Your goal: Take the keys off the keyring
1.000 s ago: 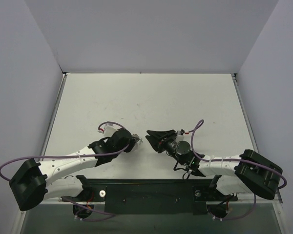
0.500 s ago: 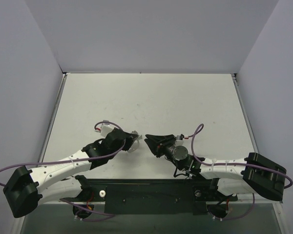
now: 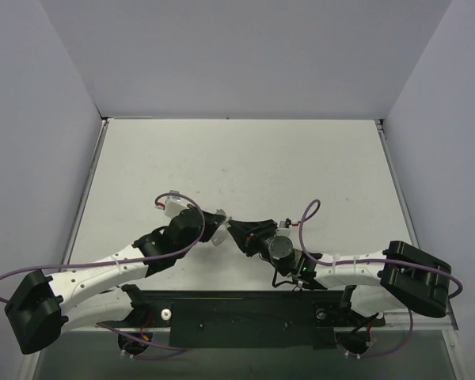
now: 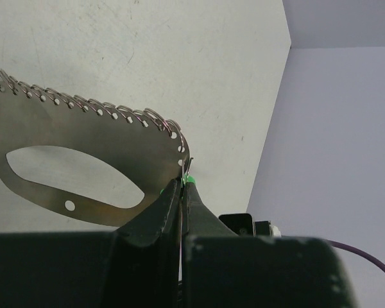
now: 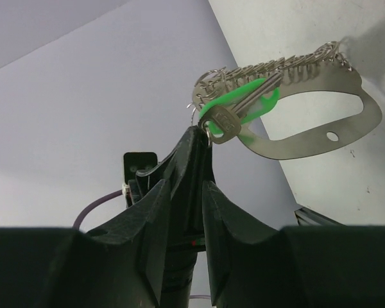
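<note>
Off-white, faintly speckled tabletop [image 3: 245, 158] enclosed by pale lilac walls [image 3: 245, 55]. The flat grey metal keyring [image 4: 83, 138], oblong with an oval opening and a wire-looped scalloped edge, is pinched at its rim between the closed fingers of the left gripper [image 4: 181, 184]. The right gripper [image 5: 201, 135] has its fingers partly open at the head end of the silvery key [image 5: 234, 112], which has a green plastic head, right at their tips.
</note>
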Action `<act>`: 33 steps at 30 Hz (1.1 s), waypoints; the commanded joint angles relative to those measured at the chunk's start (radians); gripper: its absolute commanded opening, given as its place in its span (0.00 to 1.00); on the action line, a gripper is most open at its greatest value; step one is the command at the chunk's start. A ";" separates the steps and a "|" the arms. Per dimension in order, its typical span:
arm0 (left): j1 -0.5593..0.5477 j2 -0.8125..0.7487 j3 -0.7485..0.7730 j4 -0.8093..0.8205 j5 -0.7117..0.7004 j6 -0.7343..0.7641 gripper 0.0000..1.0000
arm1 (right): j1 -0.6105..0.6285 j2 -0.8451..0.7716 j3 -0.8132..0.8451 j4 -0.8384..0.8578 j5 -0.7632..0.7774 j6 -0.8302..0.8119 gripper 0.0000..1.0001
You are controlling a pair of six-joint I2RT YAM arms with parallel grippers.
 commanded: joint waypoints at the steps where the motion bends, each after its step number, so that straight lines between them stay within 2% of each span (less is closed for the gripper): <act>1: -0.006 -0.036 0.005 0.097 -0.048 0.113 0.00 | 0.023 0.016 0.040 0.030 0.067 0.061 0.23; 8: -0.007 -0.034 0.033 0.074 -0.047 0.171 0.00 | 0.023 0.032 0.051 0.027 0.079 0.048 0.23; 14: -0.018 -0.037 0.030 0.076 -0.048 0.168 0.00 | 0.022 0.089 0.043 0.119 0.085 0.074 0.22; 18: -0.017 -0.039 0.039 0.088 -0.027 0.226 0.00 | 0.005 0.097 0.025 0.153 0.061 0.087 0.22; 22: -0.015 -0.048 0.084 0.010 -0.028 0.277 0.00 | -0.075 0.069 0.043 0.087 -0.091 0.008 0.24; 25: -0.007 -0.056 0.093 -0.015 -0.016 0.274 0.00 | -0.125 0.080 0.081 0.076 -0.235 -0.130 0.24; 33: 0.003 -0.059 0.116 -0.045 0.024 0.230 0.00 | -0.141 0.140 0.000 0.386 -0.300 -0.290 0.25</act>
